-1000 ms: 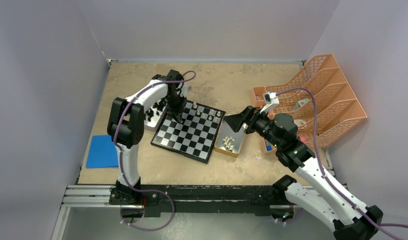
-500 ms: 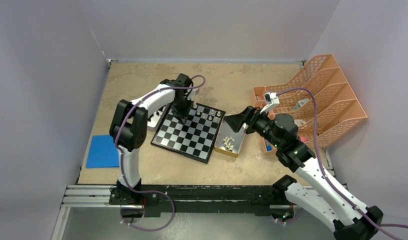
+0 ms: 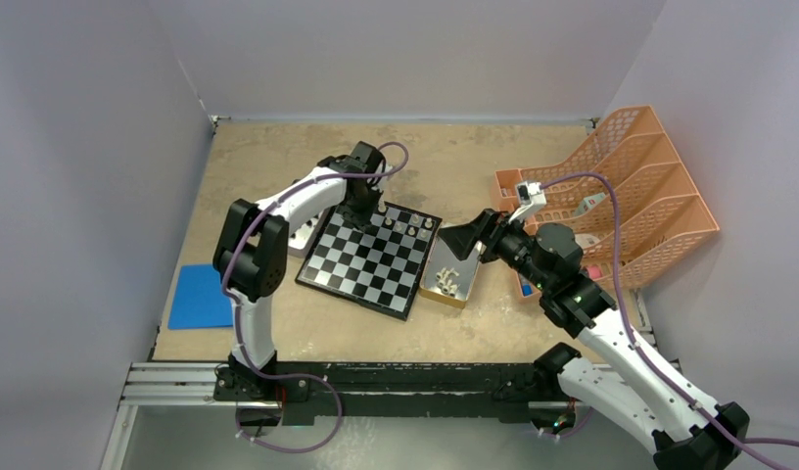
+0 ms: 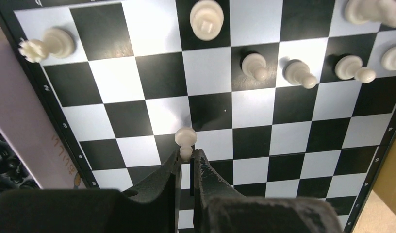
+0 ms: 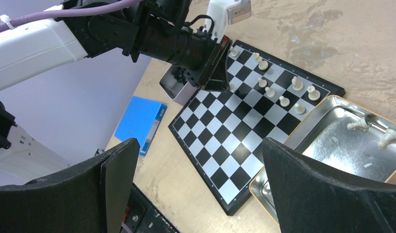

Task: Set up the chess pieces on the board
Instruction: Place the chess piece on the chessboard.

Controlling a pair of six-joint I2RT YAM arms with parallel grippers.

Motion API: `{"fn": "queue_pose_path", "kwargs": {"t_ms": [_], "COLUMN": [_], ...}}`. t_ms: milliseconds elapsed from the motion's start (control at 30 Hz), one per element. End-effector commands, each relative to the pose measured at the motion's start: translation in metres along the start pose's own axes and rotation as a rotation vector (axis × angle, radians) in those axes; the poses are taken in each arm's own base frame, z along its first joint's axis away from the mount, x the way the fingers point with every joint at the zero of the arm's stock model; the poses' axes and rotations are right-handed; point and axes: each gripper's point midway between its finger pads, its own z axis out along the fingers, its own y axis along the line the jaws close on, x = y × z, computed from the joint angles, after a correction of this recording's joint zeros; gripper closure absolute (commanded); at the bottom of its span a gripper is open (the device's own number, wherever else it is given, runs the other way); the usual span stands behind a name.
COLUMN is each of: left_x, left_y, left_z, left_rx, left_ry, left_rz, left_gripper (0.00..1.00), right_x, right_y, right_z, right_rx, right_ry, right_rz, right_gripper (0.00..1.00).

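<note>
The board point(image 3: 368, 262) lies mid-table, with several cream-white chess pieces point(image 3: 407, 224) along its far side. In the left wrist view a white pawn point(image 4: 186, 138) sticks out of my left gripper point(image 4: 186, 155), which is shut on the pawn's head over the board point(image 4: 303, 141). Whether the pawn's base touches a square I cannot tell. Other white pieces point(image 4: 255, 66) stand beyond it. My left gripper point(image 3: 362, 210) hangs over the board's far-left part. My right gripper point(image 3: 462, 241) is open and holds nothing above the right metal tray point(image 3: 441, 291), where white pieces point(image 5: 357, 124) lie.
A second tray with black pieces point(image 3: 300, 231) sits left of the board, partly hidden by the left arm. A blue pad point(image 3: 200, 297) lies near the left wall. An orange file rack point(image 3: 626, 186) fills the right side.
The left gripper has shifted right and farther back over the board's far-left part, and its jaws have narrowed. The right arm has not moved.
</note>
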Motion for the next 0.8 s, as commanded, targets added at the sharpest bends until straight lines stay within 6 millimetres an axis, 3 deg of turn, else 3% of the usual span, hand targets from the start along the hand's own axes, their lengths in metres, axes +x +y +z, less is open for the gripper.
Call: {"fn": "queue_pose_path", "kwargs": {"t_ms": [0,767], "left_x": [-0.030,-0.049], "left_y": [-0.001,-0.016], "left_z": [-0.022,0.004], "left_rx": [-0.002,0.070], "left_ry": [-0.143,-0.139], "left_rz": [-0.010,0.000], "left_gripper": [0.96,0.94], "right_x": [-0.016,-0.023], "right_y": [0.010,0.013], "right_z": [0.000,0.005], "right_rx": [-0.041,-0.049], "right_ry": [-0.061,-0.073], "right_rz": [-0.029,-0.065], "right_gripper": [0.01,0.01]}}
